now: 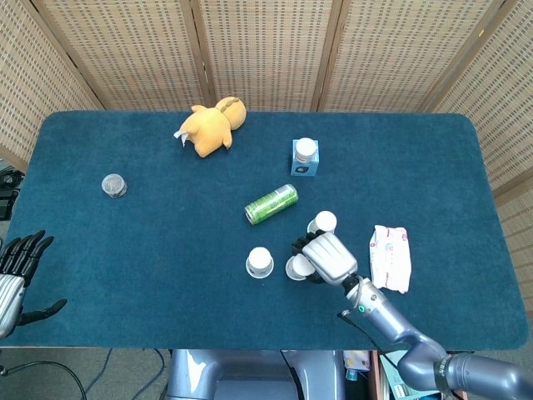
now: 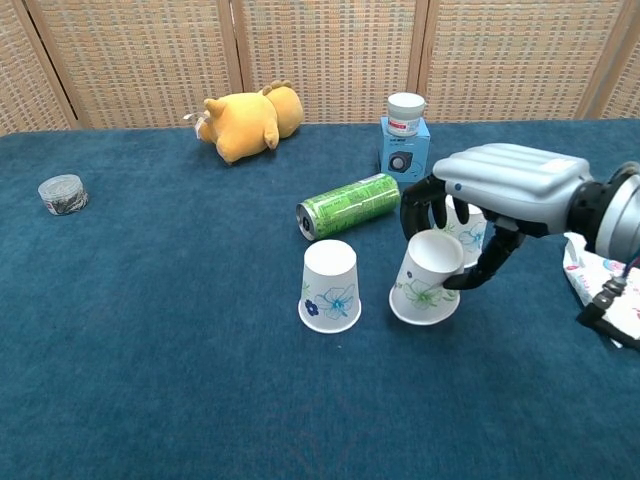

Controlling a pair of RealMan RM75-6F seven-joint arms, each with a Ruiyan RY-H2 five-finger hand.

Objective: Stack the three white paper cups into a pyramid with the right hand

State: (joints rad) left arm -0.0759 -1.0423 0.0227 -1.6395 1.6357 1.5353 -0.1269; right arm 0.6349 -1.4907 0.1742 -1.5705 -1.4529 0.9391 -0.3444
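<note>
Three white paper cups with flower prints are upside down. One cup (image 2: 331, 286) (image 1: 260, 262) stands free left of the others. My right hand (image 2: 505, 190) (image 1: 327, 257) grips a second cup (image 2: 427, 279) (image 1: 296, 267), tilted, just right of the first. The third cup (image 2: 469, 226) (image 1: 324, 222) stands behind the hand and is largely hidden in the chest view. My left hand (image 1: 17, 268) hangs off the table's front left corner with its fingers apart, holding nothing.
A green can (image 2: 348, 204) lies on its side behind the cups. A blue box with a white jar (image 2: 404, 140), a yellow plush toy (image 2: 245, 120), a small round tin (image 2: 62, 193) and a tissue pack (image 1: 390, 257) are also on the blue table (image 1: 150, 233).
</note>
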